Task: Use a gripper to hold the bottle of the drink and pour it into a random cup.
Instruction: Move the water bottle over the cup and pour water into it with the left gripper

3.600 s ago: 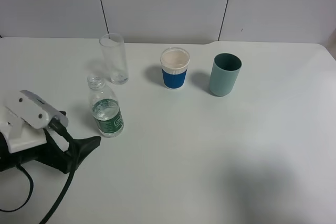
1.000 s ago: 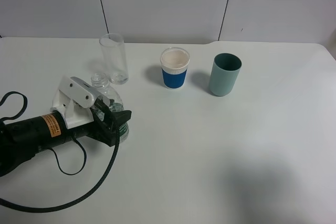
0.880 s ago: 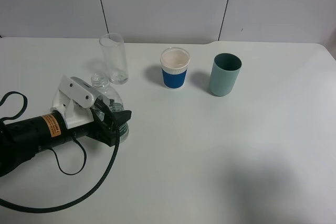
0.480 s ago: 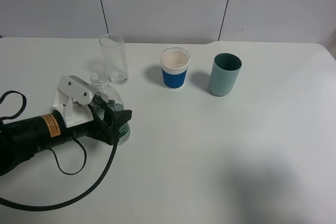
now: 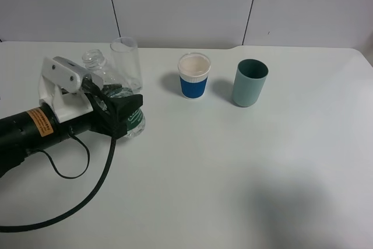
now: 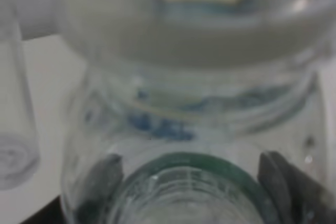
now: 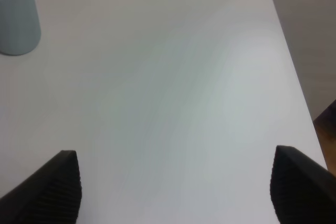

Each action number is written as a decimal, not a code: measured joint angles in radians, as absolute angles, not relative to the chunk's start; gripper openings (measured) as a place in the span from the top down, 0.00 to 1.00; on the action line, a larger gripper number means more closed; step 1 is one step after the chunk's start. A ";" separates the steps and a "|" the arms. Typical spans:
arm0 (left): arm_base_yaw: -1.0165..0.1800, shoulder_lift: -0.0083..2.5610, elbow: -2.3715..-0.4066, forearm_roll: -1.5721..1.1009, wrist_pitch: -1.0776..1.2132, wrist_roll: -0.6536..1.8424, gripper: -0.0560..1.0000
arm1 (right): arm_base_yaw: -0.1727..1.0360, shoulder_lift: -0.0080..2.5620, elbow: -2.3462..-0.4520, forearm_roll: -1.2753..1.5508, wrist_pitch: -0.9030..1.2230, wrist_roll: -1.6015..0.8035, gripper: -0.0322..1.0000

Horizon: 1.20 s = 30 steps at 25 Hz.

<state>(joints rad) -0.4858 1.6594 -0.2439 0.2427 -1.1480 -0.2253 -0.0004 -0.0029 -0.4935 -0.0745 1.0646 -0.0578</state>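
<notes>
My left gripper [image 5: 125, 115] is shut on the bottle of the drink [image 5: 94, 59], gripping it around the green label. The bottle leans with its open neck towards the back left, close beside the tall clear cup [image 5: 127, 62]. In the left wrist view the bottle [image 6: 189, 108] fills the frame between the dark fingers [image 6: 104, 178], and the cup [image 6: 16, 129] shows at the edge. Away from the bottle, my right gripper [image 7: 176, 192] stands open over bare table. It does not show in the exterior view.
A blue-and-white cup [image 5: 194, 75] and a teal-green cup [image 5: 250, 83] stand in a row right of the clear cup. The teal-green cup [image 7: 16, 19] also shows in the right wrist view, where the table edge [image 7: 294, 77] runs along one side. A black cable [image 5: 87, 185] trails from the left arm.
My left gripper has risen and moved back towards the clear cup with the bottle in it. The bottle now leans to the left. The cups have not moved.
</notes>
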 joint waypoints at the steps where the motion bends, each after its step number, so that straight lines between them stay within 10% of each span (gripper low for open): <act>1: -0.486 1.637 -0.246 0.242 -1.116 -0.238 0.44 | 0.000 -0.003 -0.494 -0.075 1.065 -0.058 0.25; 30: -0.376 1.368 -0.716 0.285 -0.081 -0.282 0.44 | 0.000 -0.003 -0.494 -0.075 1.065 -0.058 0.25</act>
<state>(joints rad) -0.3756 1.3684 -0.7160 0.2849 -0.0809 -0.2821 -0.0004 -0.0029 -0.4935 -0.0745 1.0646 -0.0578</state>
